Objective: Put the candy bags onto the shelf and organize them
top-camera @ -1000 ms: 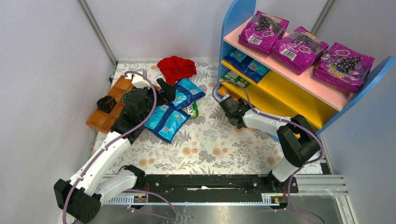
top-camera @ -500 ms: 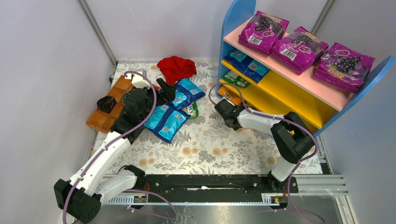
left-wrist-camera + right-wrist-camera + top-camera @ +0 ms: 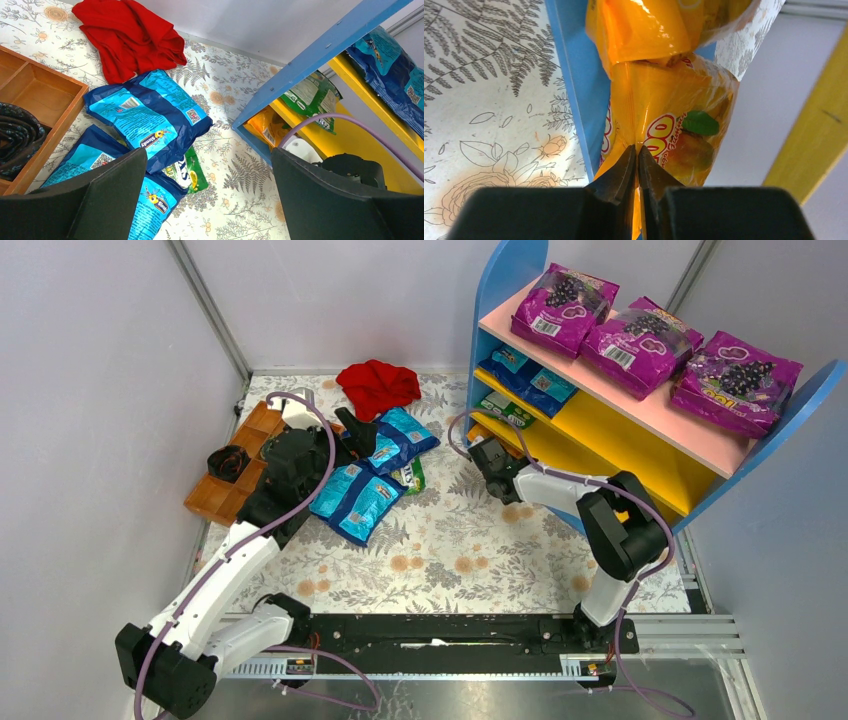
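Observation:
My right gripper (image 3: 638, 150) is shut, pinching the edge of an orange candy bag (image 3: 664, 95) that lies at the front left end of the shelf's (image 3: 503, 280) blue bottom board. In the top view this gripper (image 3: 484, 451) sits right at that corner. Blue candy bags (image 3: 528, 378) and a green one (image 3: 505, 408) lie on the middle boards. On the floor are two blue bags (image 3: 405, 435) (image 3: 355, 498) and a green bag (image 3: 412, 477). My left gripper (image 3: 355, 430) hovers open over them, nothing between its fingers (image 3: 206, 162).
A red cloth (image 3: 378, 385) lies at the back of the floral mat. A brown wooden compartment tray (image 3: 240, 465) holding a dark coiled item sits at the left. Three magenta grape bags (image 3: 640, 340) fill the pink top board. Walls enclose the left and back.
My right gripper has shut on the orange bag and shifted back toward the shelf's left corner. The left arm has not moved.

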Controlling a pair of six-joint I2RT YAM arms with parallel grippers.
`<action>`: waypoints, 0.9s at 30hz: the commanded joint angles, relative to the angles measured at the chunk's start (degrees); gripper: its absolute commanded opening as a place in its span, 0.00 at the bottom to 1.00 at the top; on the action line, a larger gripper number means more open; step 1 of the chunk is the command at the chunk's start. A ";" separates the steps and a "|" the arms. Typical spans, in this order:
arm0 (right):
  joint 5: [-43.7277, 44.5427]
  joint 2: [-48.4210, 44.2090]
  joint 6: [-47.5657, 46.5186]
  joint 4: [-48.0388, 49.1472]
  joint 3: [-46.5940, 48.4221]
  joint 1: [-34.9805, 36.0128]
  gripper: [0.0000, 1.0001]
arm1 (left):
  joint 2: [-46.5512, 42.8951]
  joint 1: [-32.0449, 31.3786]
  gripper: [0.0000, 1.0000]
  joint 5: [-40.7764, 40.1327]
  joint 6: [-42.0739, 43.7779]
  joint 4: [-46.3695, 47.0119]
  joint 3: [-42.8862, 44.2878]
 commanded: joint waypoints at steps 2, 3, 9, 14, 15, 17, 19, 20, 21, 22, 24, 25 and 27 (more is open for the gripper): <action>-3.90 -0.67 -7.04 7.48 -2.18 -0.55 0.11 | -0.03 -0.29 0.99 -0.63 0.15 2.73 0.25; -4.40 -0.75 -7.45 8.28 -2.51 -0.56 0.12 | 0.03 -0.30 0.99 -0.63 0.11 2.80 0.18; -4.90 -0.50 -2.89 3.13 -0.08 -0.82 0.25 | 0.17 -0.44 0.99 -0.77 0.12 2.87 0.08; -2.51 -5.64 6.66 -7.61 1.79 3.25 0.56 | 0.25 -0.48 0.99 0.05 -0.24 3.11 0.02; -2.27 -6.38 7.95 -9.05 1.50 4.06 0.58 | 0.26 -0.48 0.99 0.04 -0.24 3.20 -0.08; -0.71 -7.65 10.07 -10.91 0.27 5.35 0.62 | 0.22 -0.48 0.99 0.01 -0.24 3.17 -0.08; 1.81 -8.55 11.48 -11.77 -1.52 5.68 0.66 | 0.16 -0.48 0.99 -0.02 -0.28 3.29 -0.18; 2.96 -8.88 11.81 -11.70 -2.47 5.68 0.66 | 0.09 -0.48 0.99 0.03 -0.33 3.36 -0.18; 3.55 -9.13 11.71 -11.45 -3.38 5.68 0.66 | 0.08 -0.48 0.99 0.22 -0.36 3.43 -0.26; 4.45 -8.98 11.79 -11.29 -3.94 5.68 0.65 | 0.04 -0.48 0.99 0.49 -0.48 3.57 -0.32; 6.57 -8.47 12.09 -11.50 -4.45 5.62 0.60 | -0.05 -0.48 0.99 0.58 -0.57 3.78 -0.49; 7.42 -8.18 12.00 -11.59 -4.53 5.60 0.57 | -0.17 -0.48 0.99 0.45 -0.59 3.78 -0.53; 7.89 -7.57 11.50 -11.52 -4.56 5.44 0.53 | -0.31 -0.48 0.99 0.31 -0.51 3.70 -0.47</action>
